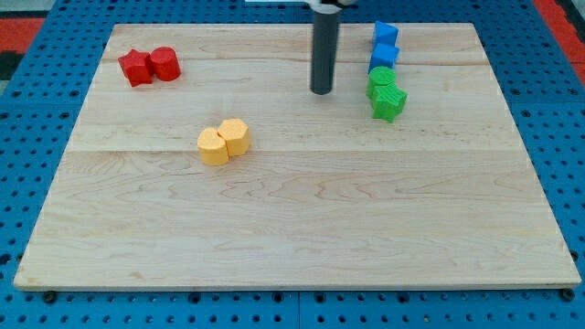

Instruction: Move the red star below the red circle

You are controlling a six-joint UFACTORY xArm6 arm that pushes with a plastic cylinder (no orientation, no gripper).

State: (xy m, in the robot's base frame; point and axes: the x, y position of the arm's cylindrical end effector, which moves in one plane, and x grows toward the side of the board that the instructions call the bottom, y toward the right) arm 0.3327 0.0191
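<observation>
Tip (322, 90) just left of green blocks (387, 94); red star (137, 68) touching red circle (164, 63), far left.

There are no words, numbers or signs to read on the wooden board (292, 219) or anything near it.

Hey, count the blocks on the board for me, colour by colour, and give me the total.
Red: 2, the red star and the red circle, touching at the view's top left
Yellow: 2
Blue: 2
Green: 2
Total: 8
My tip sits just left of the green pair.
</observation>
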